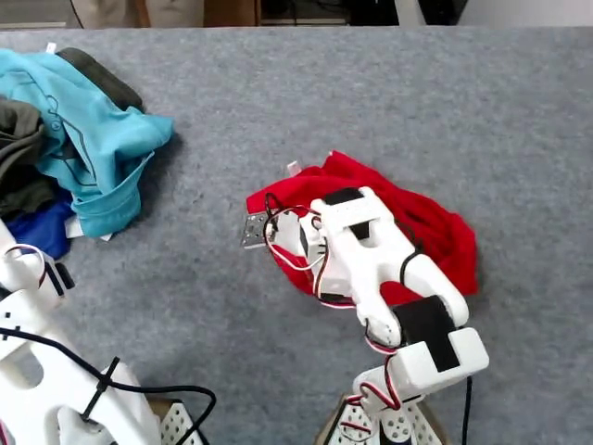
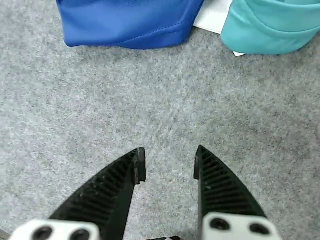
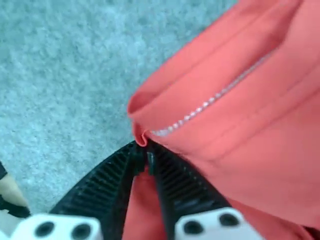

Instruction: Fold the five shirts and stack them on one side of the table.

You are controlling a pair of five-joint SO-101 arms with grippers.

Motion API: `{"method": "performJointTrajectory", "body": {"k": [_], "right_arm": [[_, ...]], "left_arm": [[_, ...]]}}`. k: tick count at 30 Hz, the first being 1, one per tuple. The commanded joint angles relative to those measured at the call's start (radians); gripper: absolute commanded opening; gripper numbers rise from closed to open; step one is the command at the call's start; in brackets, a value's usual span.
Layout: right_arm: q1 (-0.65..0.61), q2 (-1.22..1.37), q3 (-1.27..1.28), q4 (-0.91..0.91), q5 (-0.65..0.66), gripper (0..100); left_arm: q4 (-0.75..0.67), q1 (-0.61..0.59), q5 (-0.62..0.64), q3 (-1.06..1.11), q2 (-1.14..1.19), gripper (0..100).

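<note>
A crumpled red shirt (image 1: 426,227) lies in the middle of the grey table. My right gripper (image 3: 145,157) is shut on a folded edge of the red shirt (image 3: 235,100), at the shirt's left side in the high view, where that gripper (image 1: 264,227) sits under the white arm. A pile of shirts rests at the far left: a teal shirt (image 1: 88,139), a blue shirt (image 1: 42,227) and dark ones (image 1: 18,158). My left gripper (image 2: 169,165) hangs open over bare carpet, just short of the blue shirt (image 2: 130,22) and the teal shirt (image 2: 272,27).
The grey felt table (image 1: 371,93) has free room across the back and right. The left arm's white base (image 1: 56,389) and its cables take up the front left corner. The right arm's base (image 1: 398,408) stands at the front edge.
</note>
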Motion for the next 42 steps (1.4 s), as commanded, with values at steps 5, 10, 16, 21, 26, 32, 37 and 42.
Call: {"method": "performJointTrajectory", "body": {"k": [5,10,16,21,26,32,37,42], "right_arm": [[0.03,-0.068,-0.074,0.19,-0.008,0.2],[0.027,-0.174,-0.137,0.31,-0.003,0.2],[0.027,-0.302,-0.189,0.396,-0.006,0.2],[0.021,-0.429,-0.216,0.436,-0.058,0.2],[-0.097,-0.575,-0.234,0.485,-0.091,0.2],[-0.292,-0.673,-0.456,0.566,-0.241,0.2],[-0.36,-0.668,-0.728,0.585,-0.361,0.2],[-0.361,-0.601,-1.029,0.598,-0.488,0.2]], "left_arm": [[-0.014,-0.009,-0.069,-0.025,-0.015,17],[0.005,-0.011,-0.068,-0.025,-0.015,17],[0.083,-0.011,-0.069,-0.025,-0.015,17],[0.083,-0.002,-0.066,-0.023,-0.015,17],[0.08,-0.002,-0.068,-0.023,-0.015,17],[0.08,-0.002,-0.068,-0.023,-0.015,17],[0.078,-0.002,-0.068,-0.023,-0.015,17],[0.078,-0.002,-0.068,-0.025,-0.015,17]]}}
